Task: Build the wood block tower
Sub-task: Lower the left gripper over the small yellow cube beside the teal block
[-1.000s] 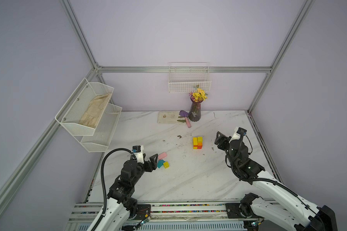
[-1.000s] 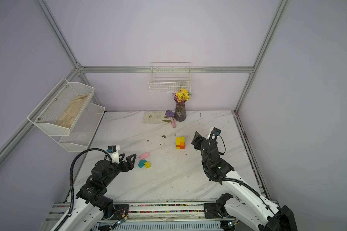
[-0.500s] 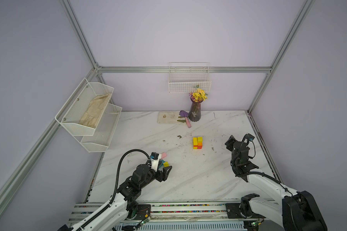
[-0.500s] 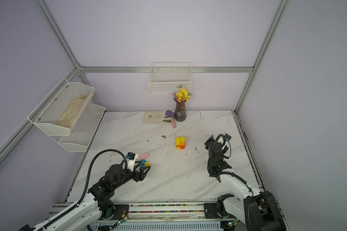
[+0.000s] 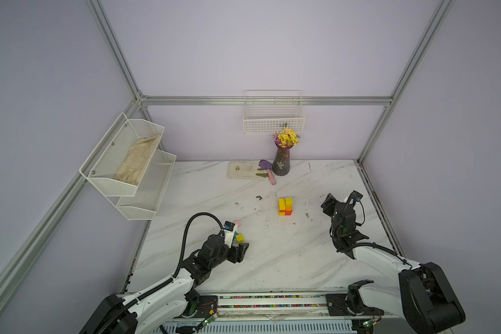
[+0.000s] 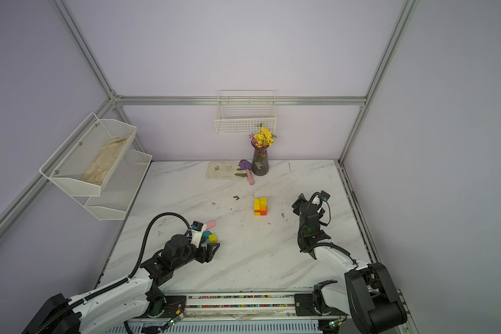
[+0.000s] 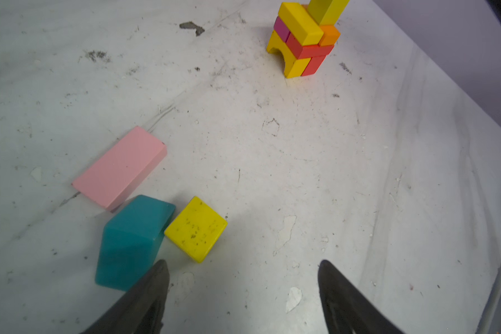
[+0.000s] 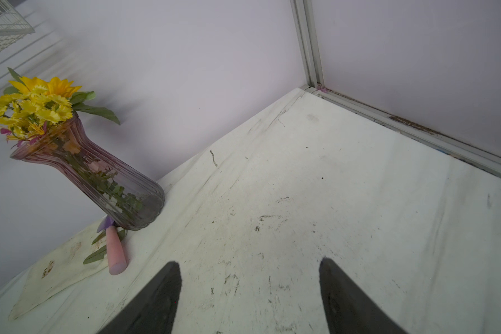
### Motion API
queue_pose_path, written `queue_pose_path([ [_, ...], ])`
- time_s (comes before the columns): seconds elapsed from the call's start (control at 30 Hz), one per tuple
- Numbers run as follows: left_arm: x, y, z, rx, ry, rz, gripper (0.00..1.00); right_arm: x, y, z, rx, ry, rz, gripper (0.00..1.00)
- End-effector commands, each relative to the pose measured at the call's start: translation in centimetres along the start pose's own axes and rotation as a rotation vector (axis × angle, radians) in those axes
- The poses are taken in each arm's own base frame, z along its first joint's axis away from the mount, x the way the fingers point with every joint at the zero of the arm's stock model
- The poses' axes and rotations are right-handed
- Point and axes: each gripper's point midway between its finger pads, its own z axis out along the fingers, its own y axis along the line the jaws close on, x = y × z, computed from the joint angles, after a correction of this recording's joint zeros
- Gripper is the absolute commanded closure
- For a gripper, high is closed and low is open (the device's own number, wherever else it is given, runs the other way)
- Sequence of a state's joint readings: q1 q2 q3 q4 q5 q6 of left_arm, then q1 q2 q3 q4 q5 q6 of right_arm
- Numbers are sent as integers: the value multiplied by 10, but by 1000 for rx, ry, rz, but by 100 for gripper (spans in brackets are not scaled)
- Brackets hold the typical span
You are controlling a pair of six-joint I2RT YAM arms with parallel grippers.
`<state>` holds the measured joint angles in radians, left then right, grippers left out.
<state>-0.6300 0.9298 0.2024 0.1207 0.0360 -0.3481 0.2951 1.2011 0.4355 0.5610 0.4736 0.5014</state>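
The tower is a short stack of yellow, orange, red and magenta blocks at mid-table, also in the left wrist view. Three loose wood blocks lie front left: a pink brick, a teal house-shaped piece and a yellow cube. My left gripper hangs open and empty just in front of the cube and the teal piece. My right gripper is open and empty over bare table to the right of the tower.
A purple vase of yellow flowers stands at the back, with a pink-handled trowel and a stained cloth beside it. A wire basket hangs on the back wall. A white mesh shelf juts out at left.
My left gripper has swung toward the front right, up to the loose blocks. My right arm has folded back, and its gripper has shifted right, away from the tower.
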Motion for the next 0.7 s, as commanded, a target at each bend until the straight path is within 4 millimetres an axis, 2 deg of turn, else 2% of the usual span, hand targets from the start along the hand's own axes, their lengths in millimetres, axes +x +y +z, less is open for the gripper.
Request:
queue_pose_path([
  [0.0,-39,-10,1,10,-94,10,20,-12,9,1,-29,-30,30,23],
  [0.27,-49,-9,1,-11,-108,26,14,-11,9,1,-30,-30,31,23],
  [0.67,-49,-7,24,-39,-57,39,13,-11,10,1,-31,-30,29,23],
])
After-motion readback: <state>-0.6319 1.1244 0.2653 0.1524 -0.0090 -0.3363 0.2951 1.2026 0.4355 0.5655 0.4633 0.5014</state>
